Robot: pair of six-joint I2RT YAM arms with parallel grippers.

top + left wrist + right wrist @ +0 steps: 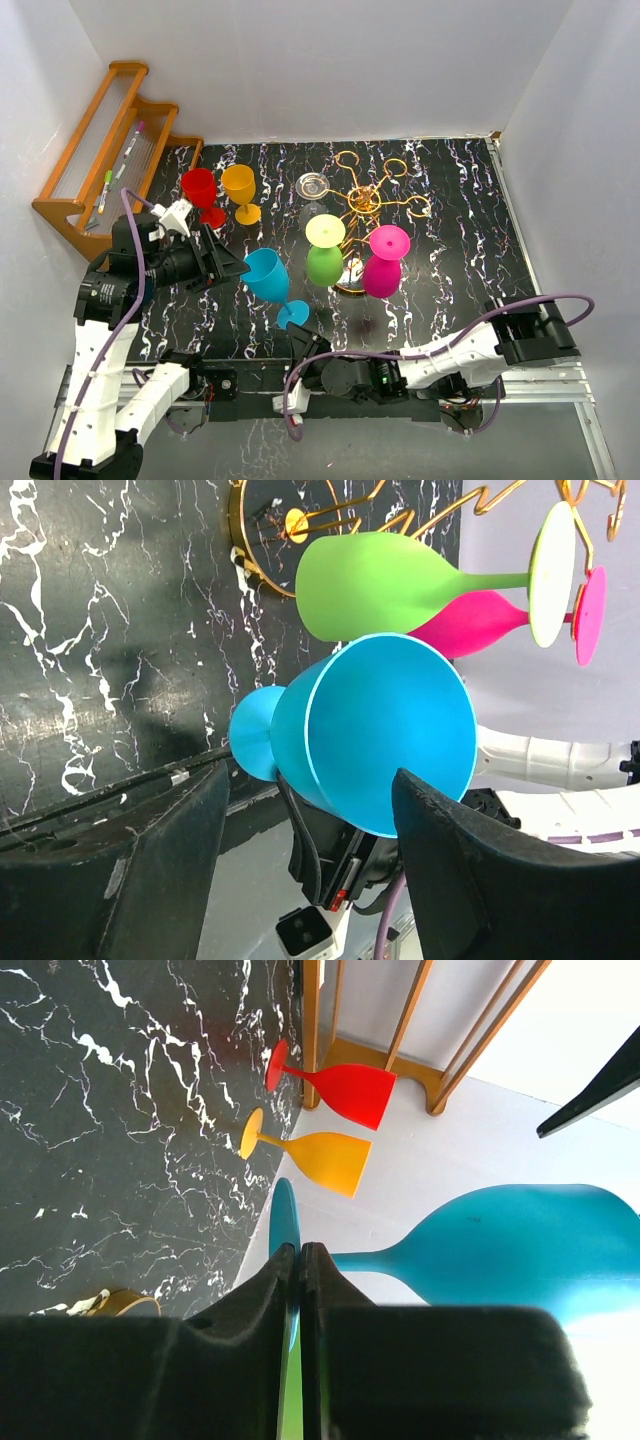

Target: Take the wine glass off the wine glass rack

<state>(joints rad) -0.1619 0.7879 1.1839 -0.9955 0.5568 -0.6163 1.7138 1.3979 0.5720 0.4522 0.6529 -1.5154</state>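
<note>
Right gripper (298, 1250) pinches the tilted blue wine glass (265, 272) by its foot, near the front of the table (460, 200), apart from the wine glass rack (365, 200); left gripper (308, 780) stands open at its bowl.

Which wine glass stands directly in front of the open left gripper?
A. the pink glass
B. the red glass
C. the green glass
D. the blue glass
D: in the left wrist view the blue glass fills the space ahead of the left gripper, whose jaws stand wide apart, while the green glass and the pink glass hang on the rack.
</note>
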